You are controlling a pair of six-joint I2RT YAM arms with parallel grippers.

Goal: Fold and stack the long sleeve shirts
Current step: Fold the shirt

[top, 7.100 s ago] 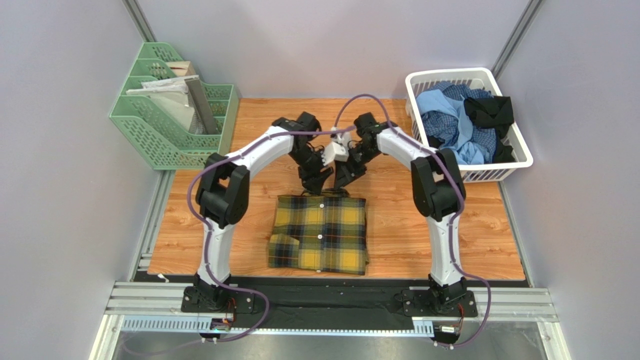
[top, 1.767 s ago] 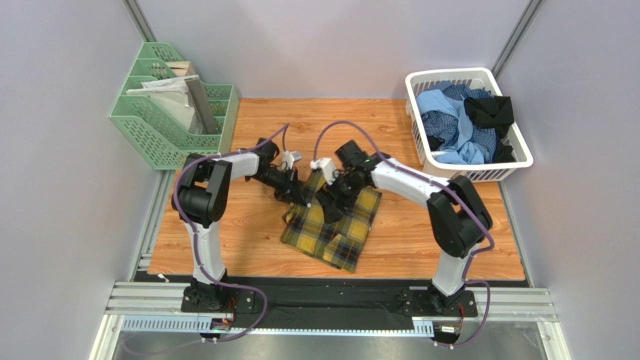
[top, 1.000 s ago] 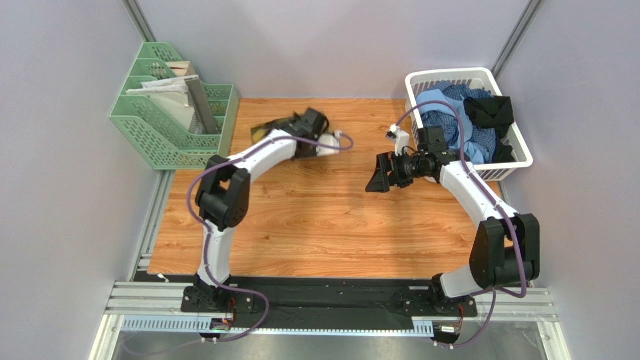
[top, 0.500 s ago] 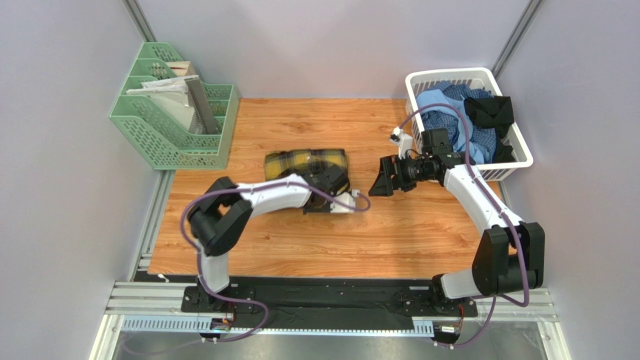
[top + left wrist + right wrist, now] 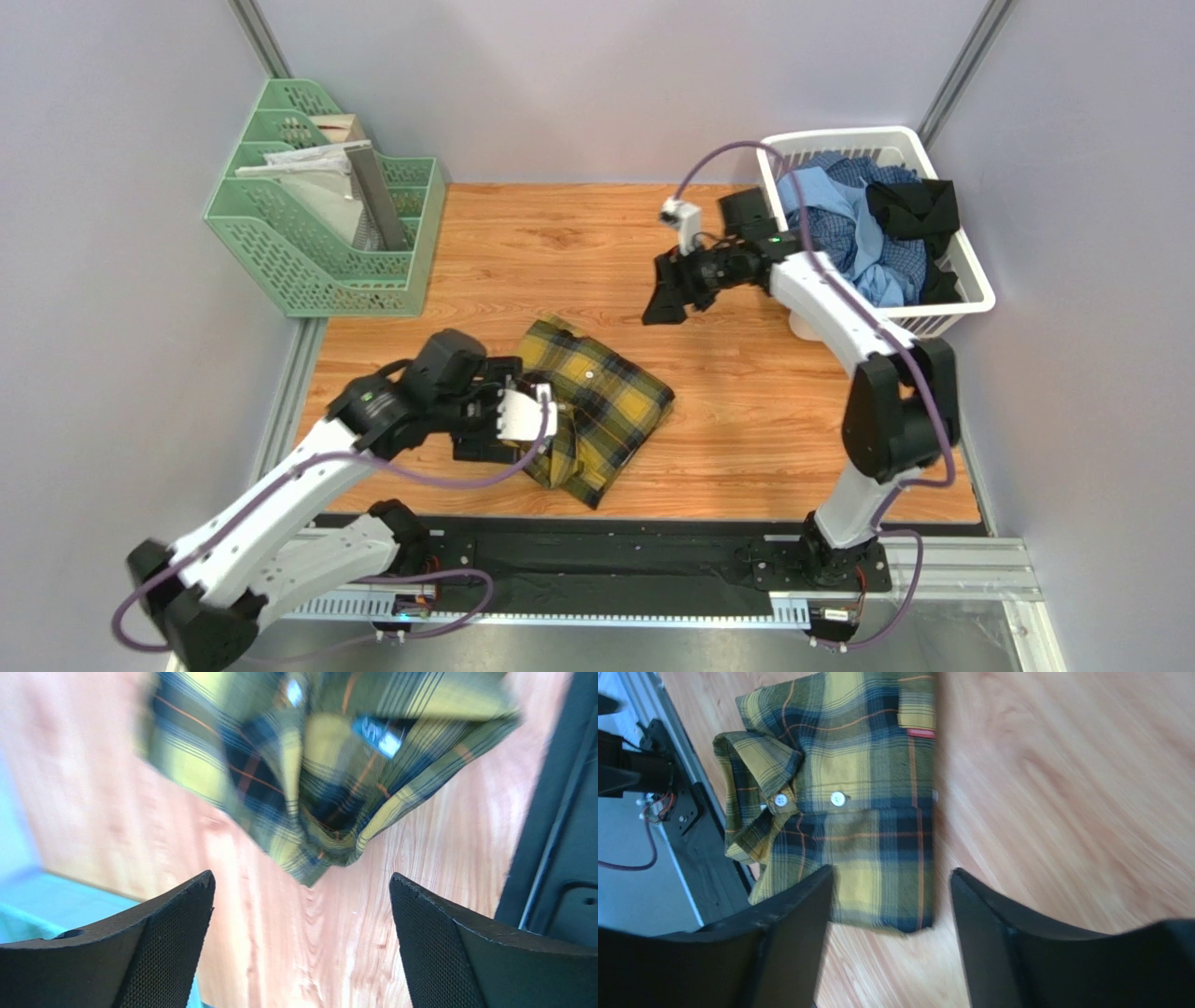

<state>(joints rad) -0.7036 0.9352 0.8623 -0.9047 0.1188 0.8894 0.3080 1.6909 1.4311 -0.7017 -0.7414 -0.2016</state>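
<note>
Wood-grain table (image 5: 561, 238) fills the cell between grey walls. At far left a green rack (image 5: 323, 224) of papers stands well apart from the work. Next, the left gripper (image 5: 300, 896) hangs low at the left edge of the plaid shirt (image 5: 606, 396), jaws spread with nothing between them. Its wrist view is blurred, so I cannot tell whether a finger brushes the cloth. The plaid shirt lies partly folded, collar and buttons up, askew near the front edge at centre. Folding looks unfinished, so the step in hand seems to be straightening it. The right gripper (image 5: 891, 875), also agape and empty, hovers over the far table near the basket (image 5: 842, 140), which holds blue shirts (image 5: 849, 238) and a black shirt (image 5: 912, 207). The next move calls for bringing the right gripper back to the plaid shirt. Its rumpled folds are the likely snags.
</note>
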